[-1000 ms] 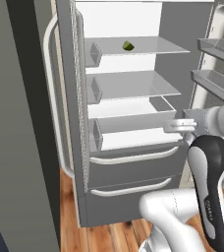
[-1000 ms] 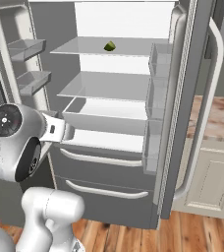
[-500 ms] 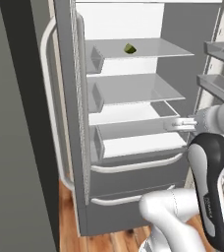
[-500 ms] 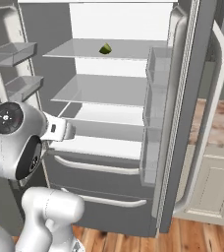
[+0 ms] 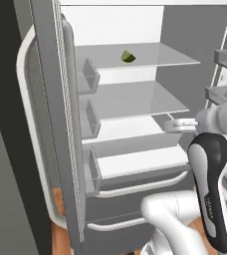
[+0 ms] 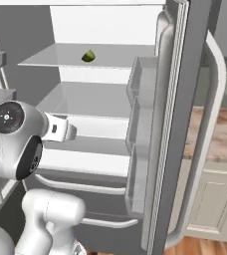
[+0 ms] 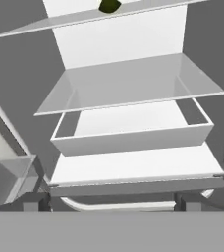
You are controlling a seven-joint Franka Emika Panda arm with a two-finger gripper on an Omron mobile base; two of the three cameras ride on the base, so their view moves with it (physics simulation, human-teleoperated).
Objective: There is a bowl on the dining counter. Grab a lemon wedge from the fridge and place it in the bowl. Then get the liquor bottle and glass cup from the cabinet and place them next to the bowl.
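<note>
Lemon wedge point(image 5: 128, 57) sits on the fridge point(image 6: 150, 149) upper shelf, orientation unclear; jaws spread wide, empty

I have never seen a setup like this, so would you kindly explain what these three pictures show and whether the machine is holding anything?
A white robot arm with dark joints stands before an open dark grey fridge. Two pictures come from cameras on its base, behind it to the left and right; the third looks along its hand. A tiny olive-yellow lemon wedge lies on the top glass shelf; the lower shelves look bare. The gripper, at middle-shelf height, has its fingers open and holds nothing.
</note>
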